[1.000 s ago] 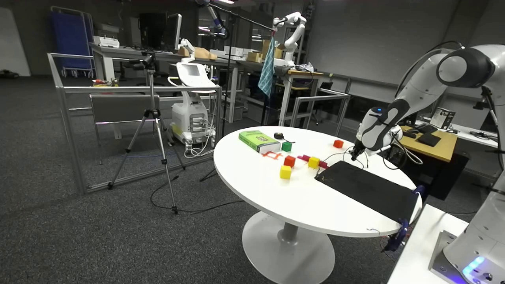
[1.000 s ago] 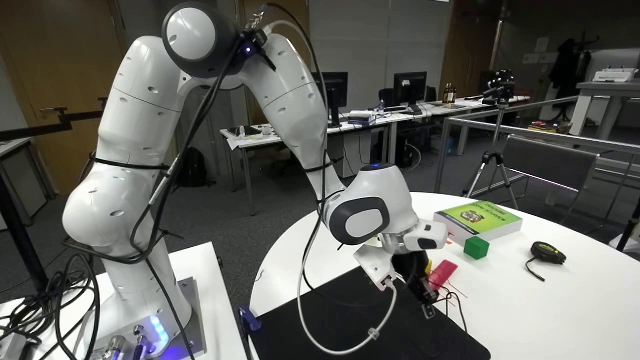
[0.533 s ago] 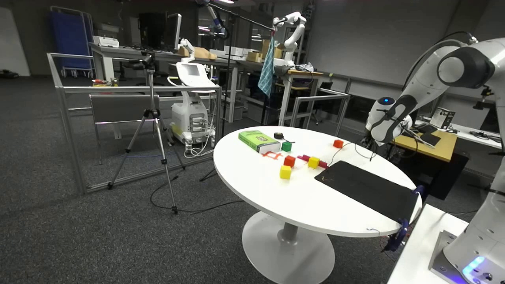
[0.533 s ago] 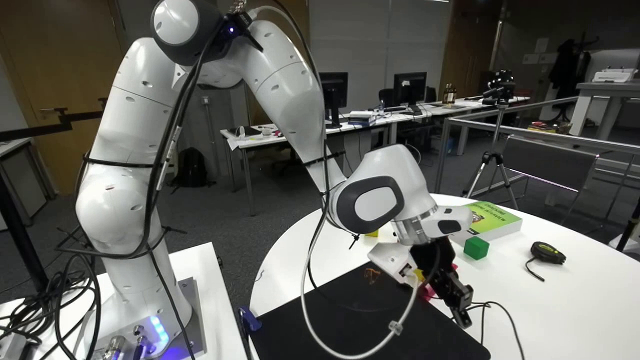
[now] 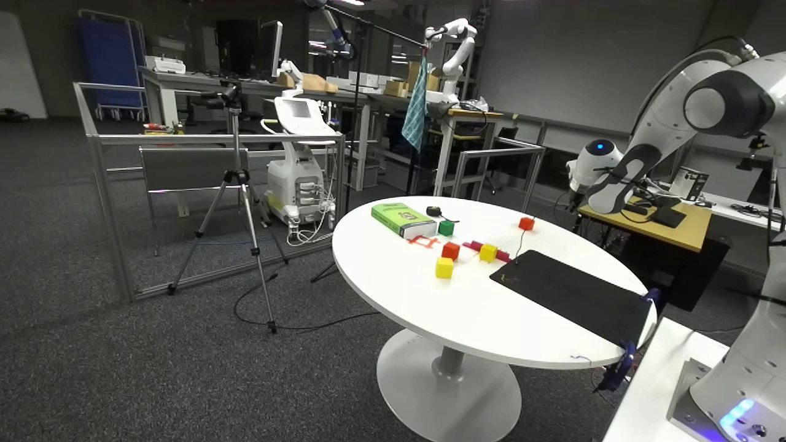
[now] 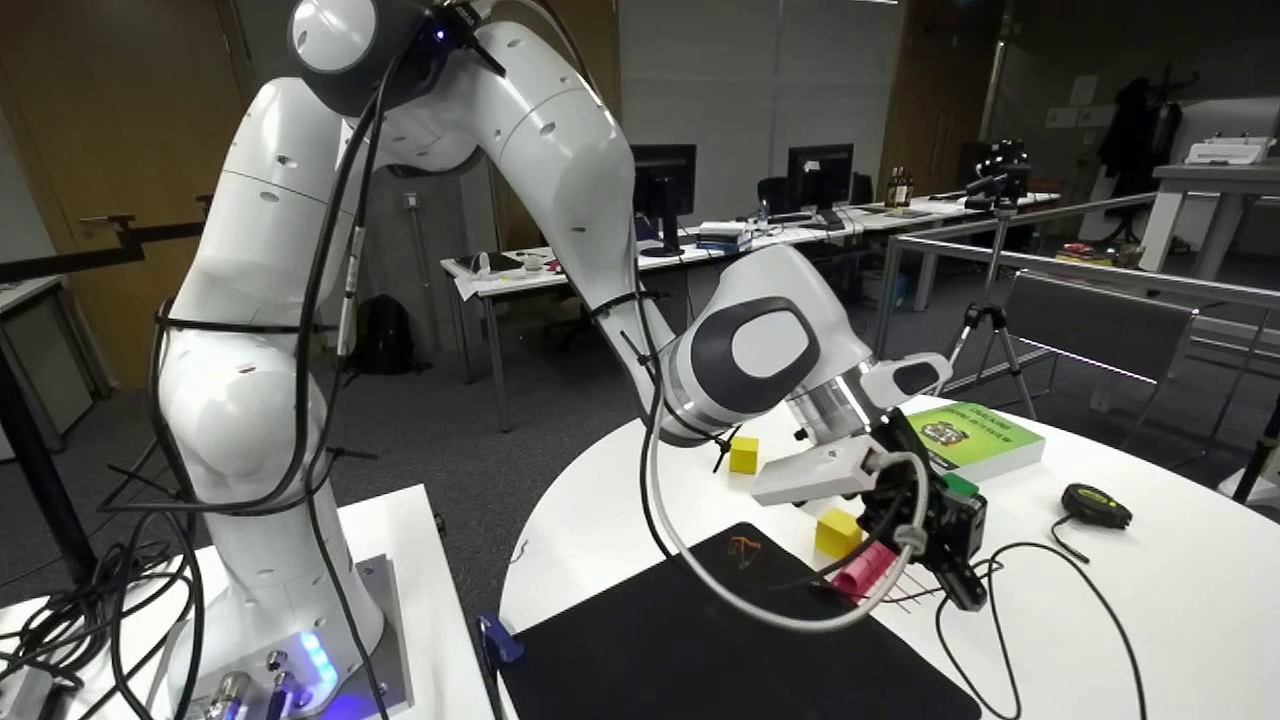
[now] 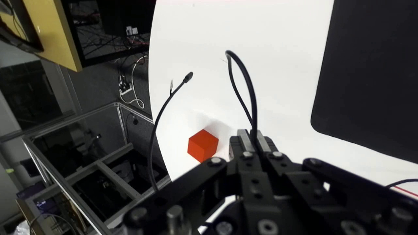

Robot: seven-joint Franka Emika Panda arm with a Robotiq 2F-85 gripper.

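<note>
A black cable [image 7: 253, 98] is running between the jaws of the tool [image 7: 253, 137], which is gripping it firmly with both sides drawn together. Beyond the grip, the cable is bending into a narrow loop above the white round worktop [image 5: 503, 319]; the tool is hanging tilted over the same surface.

In the wrist view, a red cube [image 7: 202, 145] is lying left of the tool, near the worktop's edge. Farther left, a plug-tipped black lead [image 7: 187, 78] is curving past; whether it is forming part of the same cable, I cannot tell. A black mat [image 7: 375, 81] is covering the worktop on the right.

In an exterior view, a yellow cube [image 5: 488, 252] is sitting left of the mat, in front of a pinkish-red object [image 5: 471, 245]. A second red cube [image 5: 451, 250] is lying farther left, with another yellow cube [image 5: 444, 267] just nearer to me. Toward the far left, a green cube [image 5: 446, 228] is resting near a green-covered book [image 5: 405, 212], and a tape measure [image 5: 433, 211] is lying beyond them.

Blue clamps [image 5: 617, 371] are gripping the worktop's right edge. The white arm [image 6: 570, 150] is standing beside the worktop and arching over it, while a tripod [image 5: 237, 178] is standing at left, by a metal railing [image 5: 184, 140].
</note>
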